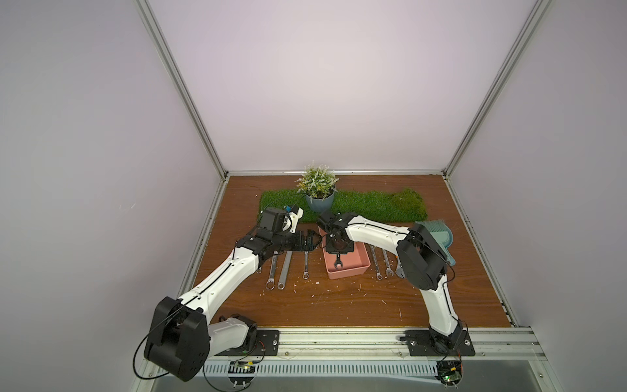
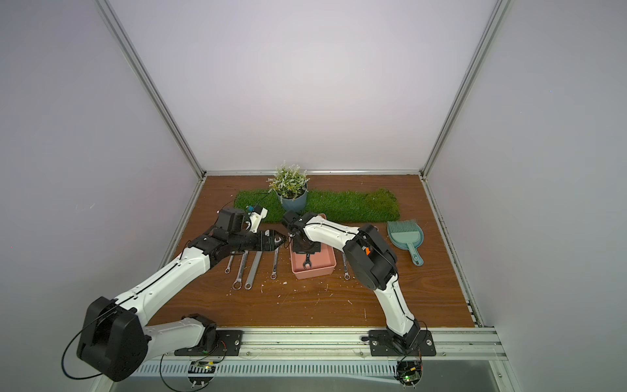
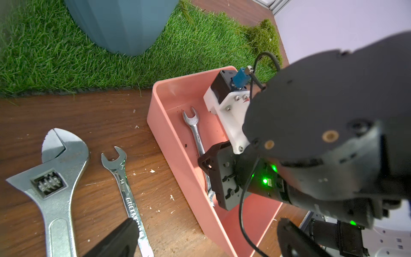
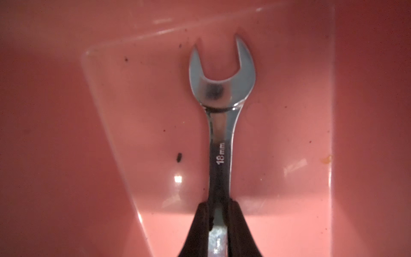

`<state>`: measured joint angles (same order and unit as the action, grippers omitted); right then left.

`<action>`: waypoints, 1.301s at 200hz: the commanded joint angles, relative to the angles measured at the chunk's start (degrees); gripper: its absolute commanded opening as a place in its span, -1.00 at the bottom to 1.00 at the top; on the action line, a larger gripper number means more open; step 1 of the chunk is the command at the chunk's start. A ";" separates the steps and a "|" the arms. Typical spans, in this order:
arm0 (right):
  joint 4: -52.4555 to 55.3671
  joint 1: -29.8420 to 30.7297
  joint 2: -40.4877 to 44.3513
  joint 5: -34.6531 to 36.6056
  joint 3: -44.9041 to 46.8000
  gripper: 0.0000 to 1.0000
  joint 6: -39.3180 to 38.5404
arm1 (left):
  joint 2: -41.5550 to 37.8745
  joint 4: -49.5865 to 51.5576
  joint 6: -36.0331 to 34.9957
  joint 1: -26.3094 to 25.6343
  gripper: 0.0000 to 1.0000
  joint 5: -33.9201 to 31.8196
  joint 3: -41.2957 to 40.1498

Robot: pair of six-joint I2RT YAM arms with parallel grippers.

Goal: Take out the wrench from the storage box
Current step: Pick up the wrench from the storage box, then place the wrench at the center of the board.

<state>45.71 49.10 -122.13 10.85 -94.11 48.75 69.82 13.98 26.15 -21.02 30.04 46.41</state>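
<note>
The salmon-pink storage box [image 1: 347,273] [image 2: 314,273] sits mid-table in both top views. A silver open-end wrench [image 4: 220,133] lies flat on its floor, also visible in the left wrist view [image 3: 195,131] and from above [image 1: 338,264]. My right gripper [image 4: 219,204] reaches down into the box [image 4: 44,133], its two black fingers pressed on either side of the wrench's shaft. My left gripper [image 1: 314,241] [image 2: 280,240] hovers open just left of the box. In its wrist view it [image 3: 206,240] straddles the box's left wall [image 3: 178,155], holding nothing.
Several loose wrenches [image 1: 284,269] lie on the wood left of the box, and two more [image 1: 376,263] lie to its right. An adjustable wrench [image 3: 55,178] lies near my left gripper. Behind stand a potted plant [image 1: 320,200] and a grass mat [image 1: 373,205]. A teal dustpan [image 1: 436,237] lies at the right.
</note>
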 commanded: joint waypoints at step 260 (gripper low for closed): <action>8.23 -8.93 28.16 9.73 14.76 -1.00 -15.28 | 4.76 -4.48 5.12 -8.88 1.00 -2.26 5.77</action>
<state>56.75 43.77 -99.33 20.84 -85.19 40.58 73.03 10.28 30.26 -27.79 28.99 50.19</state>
